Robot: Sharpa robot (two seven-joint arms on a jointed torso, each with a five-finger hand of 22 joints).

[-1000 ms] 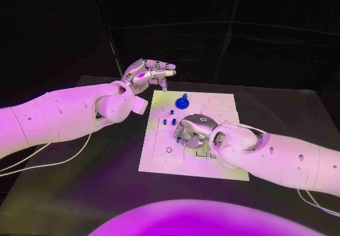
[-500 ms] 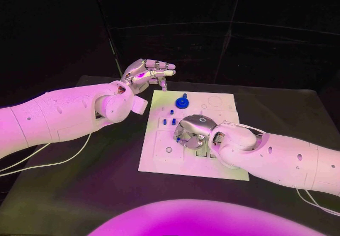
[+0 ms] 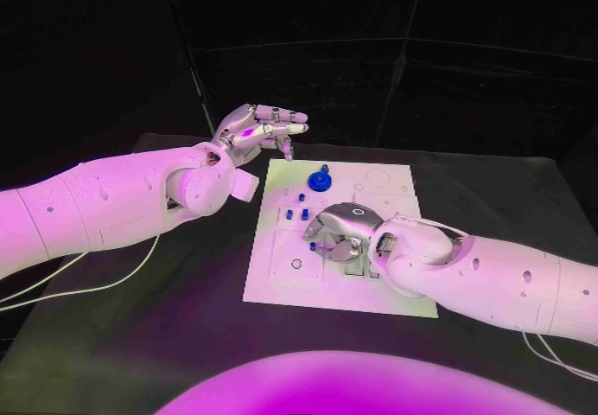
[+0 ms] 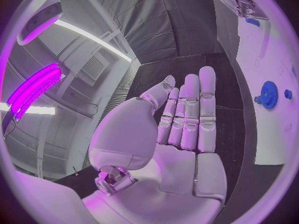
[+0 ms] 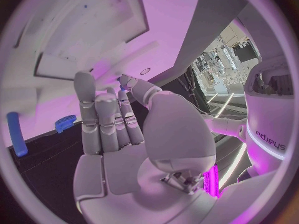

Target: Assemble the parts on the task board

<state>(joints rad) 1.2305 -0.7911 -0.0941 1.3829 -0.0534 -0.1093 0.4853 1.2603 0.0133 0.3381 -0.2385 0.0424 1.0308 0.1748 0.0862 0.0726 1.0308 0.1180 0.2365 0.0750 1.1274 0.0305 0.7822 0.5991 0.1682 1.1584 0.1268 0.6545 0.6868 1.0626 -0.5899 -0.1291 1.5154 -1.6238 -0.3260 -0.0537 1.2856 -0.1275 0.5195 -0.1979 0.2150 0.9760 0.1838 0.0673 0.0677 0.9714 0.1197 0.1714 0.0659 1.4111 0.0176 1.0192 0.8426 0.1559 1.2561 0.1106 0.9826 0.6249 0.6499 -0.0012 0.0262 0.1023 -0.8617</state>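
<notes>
Hovering empty with fingers bent, my right hand [image 3: 336, 235] covers the board [image 3: 281, 281]; my empty left hand [image 3: 259, 128] hangs beyond a blue gear [image 3: 321, 181].

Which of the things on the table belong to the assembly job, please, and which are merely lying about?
Job:
task board
blue gear standing on it
small blue pegs on it
right robot hand, low over the board
left robot hand, raised beyond the board's far corner

Not part of the job:
white cables hanging from the robot's arms
</notes>
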